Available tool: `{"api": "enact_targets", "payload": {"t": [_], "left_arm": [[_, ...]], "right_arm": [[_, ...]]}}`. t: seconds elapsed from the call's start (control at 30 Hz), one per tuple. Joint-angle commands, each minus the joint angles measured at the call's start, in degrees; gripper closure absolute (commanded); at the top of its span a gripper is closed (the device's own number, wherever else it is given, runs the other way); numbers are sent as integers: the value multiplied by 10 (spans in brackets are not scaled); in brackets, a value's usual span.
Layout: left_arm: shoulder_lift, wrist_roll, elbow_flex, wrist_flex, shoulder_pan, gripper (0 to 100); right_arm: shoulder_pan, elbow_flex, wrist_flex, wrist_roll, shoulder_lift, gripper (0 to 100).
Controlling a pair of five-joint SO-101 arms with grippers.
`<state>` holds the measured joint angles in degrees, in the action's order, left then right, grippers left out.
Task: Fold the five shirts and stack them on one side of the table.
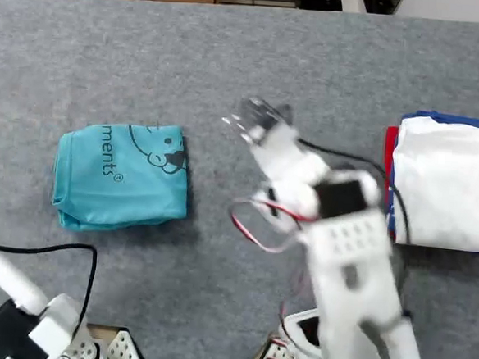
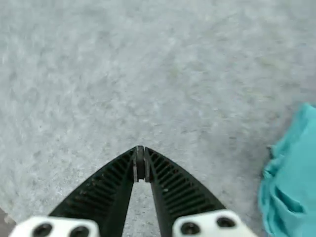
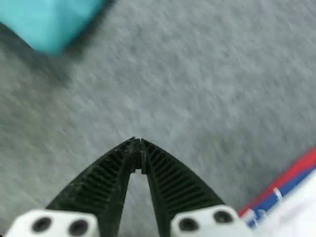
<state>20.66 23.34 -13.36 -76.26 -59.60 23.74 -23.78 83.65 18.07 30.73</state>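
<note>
- The left gripper hangs low over the grey table. Its two black ribbed fingers are pressed together at the tips and pinch nothing.
- The left arm sits drawn back at the table's near corner.
- Near that gripper, off to one side and not touching it, lies the rumpled edge of the folded teal shirt.
- The right arm stretches from the near edge toward the middle of the table, leaning to its own left.
- The right gripper is poised above bare felt, its fingers closed tip to tip and empty.
- To the right gripper's left and well apart from it, the teal shirt lies flat in a rough square, with its dark print facing up.
- Behind and to the right of the right gripper, beside its arm, the stack of folded shirts sits at the table's edge. A white shirt is on top, and blue and red edges show beneath it.
</note>
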Motion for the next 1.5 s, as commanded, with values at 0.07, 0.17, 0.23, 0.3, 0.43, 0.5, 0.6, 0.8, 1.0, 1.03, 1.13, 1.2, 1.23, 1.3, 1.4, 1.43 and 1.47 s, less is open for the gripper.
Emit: {"api": "enact_targets", "payload": {"t": [0.07, 0.17, 0.23, 0.3, 0.43, 0.5, 0.6, 0.8, 1.0, 1.03, 1.13, 1.2, 1.23, 1.3, 1.4, 1.43, 1.47], "left_arm": [[23, -4, -38, 56, -48, 981], [19, -4, -39, 57, -56, 981], [19, -4, -39, 57, -58, 981], [19, -4, -39, 57, -58, 981], [19, -6, -39, 57, -58, 981], [19, -6, -39, 57, -59, 981], [19, -7, -39, 57, -59, 981], [19, -8, -39, 57, -71, 981], [18, -7, -39, 57, -108, 981], [18, -5, -39, 58, -114, 981], [17, -5, -40, 66, -130, 981], [17, -7, -52, 91, -143, 981], [17, -8, -59, 107, -152, 981], [18, -8, -73, 127, -172, 981], [18, -8, -95, 134, -205, 981], [18, -5, -101, 135, -215, 981], [18, -5, -105, 135, -222, 981]], "right_arm": [[96, 174, -11, -115, -167, 995], [131, 225, -11, -144, -247, 995], [150, 250, -11, -147, -293, 995], [167, 274, -11, -147, -335, 995], [187, 308, -11, -143, -407, 995], [189, 316, -11, -142, -443, 995], [190, 317, -11, -142, -495, 995], [186, 320, -11, -124, -593, 995], [178, 323, -6, -99, -589, 996], [177, 332, 4, -98, -573, 996], [180, 381, 40, -98, -522, 996], [194, 429, 58, -98, -494, 996], [202, 452, 60, -98, -486, 995], [225, 495, 58, -98, -484, 995], [268, 527, 40, -98, -502, 995], [279, 531, 28, -98, -513, 995], [290, 536, 16, -97, -526, 995]]}}
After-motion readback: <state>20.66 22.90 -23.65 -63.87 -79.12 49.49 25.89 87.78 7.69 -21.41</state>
